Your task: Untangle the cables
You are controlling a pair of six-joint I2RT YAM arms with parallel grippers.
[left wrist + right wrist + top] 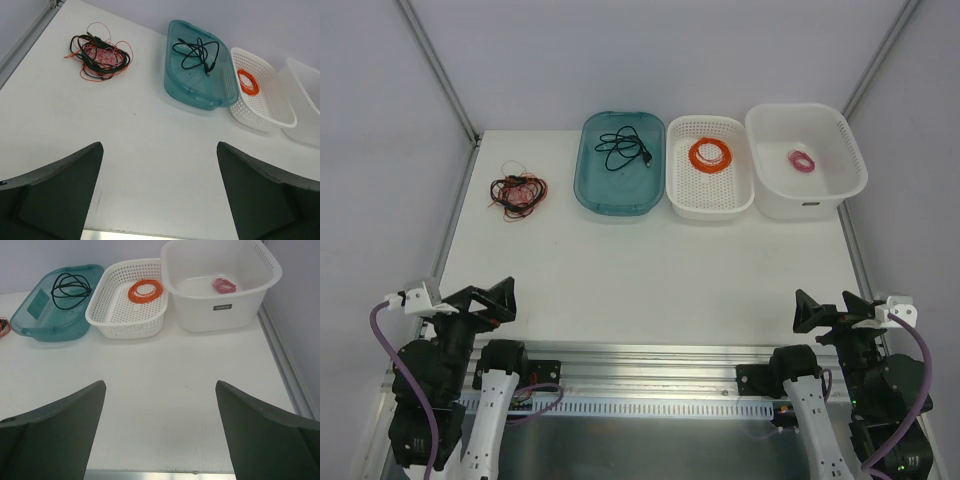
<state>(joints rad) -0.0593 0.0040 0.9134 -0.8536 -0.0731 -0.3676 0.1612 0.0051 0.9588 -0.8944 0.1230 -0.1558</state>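
A: Where is the clump [517, 190] found, and why might it be placed there?

B: It is seen on the bare surface [650, 270] at the far left, well apart from the three containers. Thin orange-red and pinkish strands are wound through a thicker black cord. It is judged that open space was chosen so strands can be drawn out sideways without being caught on anything.

A: And the containers?

B: A row is formed along the far edge. A black lead [625, 147] is held in a teal bin [610, 195], an orange coil [710, 154] in a basket [705, 192], and a pink coil [803, 161] in a tub [805, 203]. One kind of cable is kept in each, so they are taken to be sorting places for whatever is freed. Nothing is separated from the clump yet.

A: How are the arms posed?

B: Both are folded back over their bases at the near edge, with the wrists raised and aimed forward across the surface. The left gripper [159, 165] is spread wide and nothing is held between its fingers. The same is shown for the right gripper [160, 405]. Neither is near the clump. The clump is framed fully in the left wrist view, while only its edge is caught at the left border of the right wrist view.
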